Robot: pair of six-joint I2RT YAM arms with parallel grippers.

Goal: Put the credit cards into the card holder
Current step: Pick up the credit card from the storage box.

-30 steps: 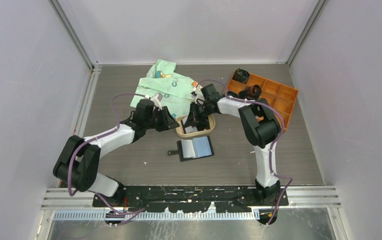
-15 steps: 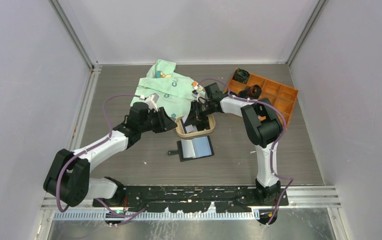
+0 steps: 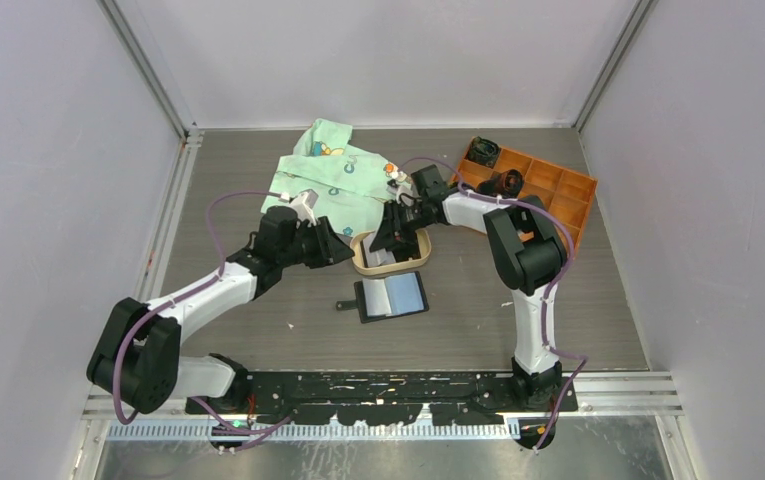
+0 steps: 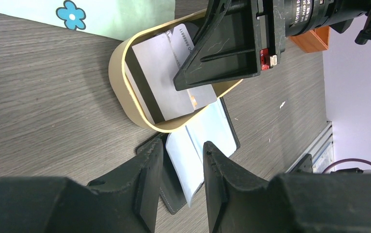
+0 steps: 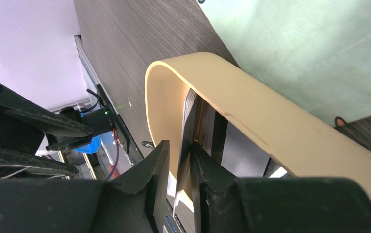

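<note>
Your left gripper [image 4: 182, 150], jaws spread and empty, hovers beside the tan tray [image 4: 118, 87]. Whitish-grey credit cards [image 4: 161, 73] lie inside it, with the open black card holder [image 3: 393, 296] just beside. Your right gripper [image 5: 178, 148] straddles one card standing on edge; whether it pinches cannot be told

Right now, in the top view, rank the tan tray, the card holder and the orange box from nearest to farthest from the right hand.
1. The tan tray: the right hand reaches into it.
2. The card holder: lying open just beyond the tray, toward the arm bases.
3. The orange box: far right.
</note>
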